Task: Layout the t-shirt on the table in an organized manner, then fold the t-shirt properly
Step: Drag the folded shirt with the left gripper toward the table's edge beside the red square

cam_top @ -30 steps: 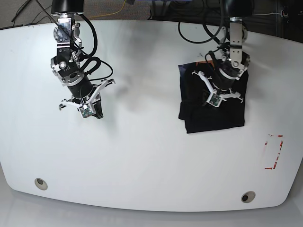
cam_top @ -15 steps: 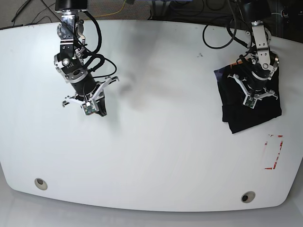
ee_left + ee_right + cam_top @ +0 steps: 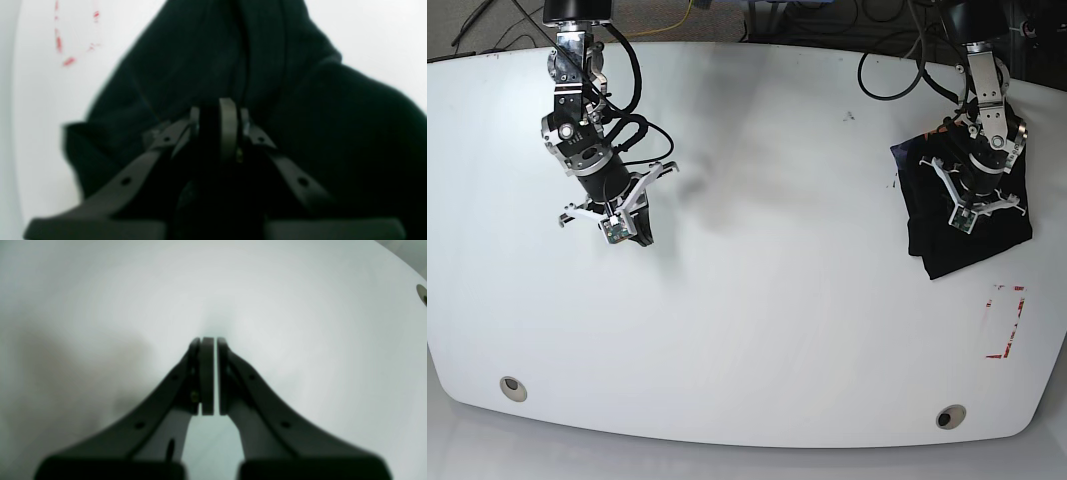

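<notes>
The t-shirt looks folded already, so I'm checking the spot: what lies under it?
Only the white table shows around the t-shirt; the red outline mark sits apart from it. Anything beneath the fabric is covered.

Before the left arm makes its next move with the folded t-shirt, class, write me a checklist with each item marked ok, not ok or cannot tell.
1. Left gripper fingers pinch the t-shirt: ok, cloth bunches round them in the left wrist view.
2. T-shirt folded into a compact bundle: ok.
3. Bundle lies wholly on the table: ok.
4. Bundle clear of the red outline mark: ok, close beside it.
5. Right gripper shut, holding nothing: ok.
6. Fold edges neatly aligned: cannot tell.
</notes>
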Controlling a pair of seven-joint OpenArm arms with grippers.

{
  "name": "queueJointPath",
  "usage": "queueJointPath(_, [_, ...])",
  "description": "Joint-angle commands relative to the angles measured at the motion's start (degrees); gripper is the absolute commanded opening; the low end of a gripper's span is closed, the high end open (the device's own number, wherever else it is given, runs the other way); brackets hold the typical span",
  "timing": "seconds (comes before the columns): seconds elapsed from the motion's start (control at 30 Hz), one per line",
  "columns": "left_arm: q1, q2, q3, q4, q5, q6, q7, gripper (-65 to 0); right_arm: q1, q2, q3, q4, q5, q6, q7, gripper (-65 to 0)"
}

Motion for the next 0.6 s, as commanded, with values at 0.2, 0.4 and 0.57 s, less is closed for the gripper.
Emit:
queueJointPath(0.2, [-0.6,4.4,0.1,11.0,-2.5,0.4,-1.2,-58.9,0.7,0.4,0.3,1.2,0.4,-0.2,1.2,-63.1])
queueJointPath(0.4, [1.4,10.3,0.1,15.0,-2.5,0.4,-1.2,-58.9,0.8,0.4,0.3,1.1,0.4,-0.2,1.2,-63.1])
queueJointPath(0.57, [4.6,13.5,3.8,15.6,-2.5,0.4,-1.2,-58.9,0.9,0.4,0.2,1.1,0.5,-0.2,1.2,-63.1])
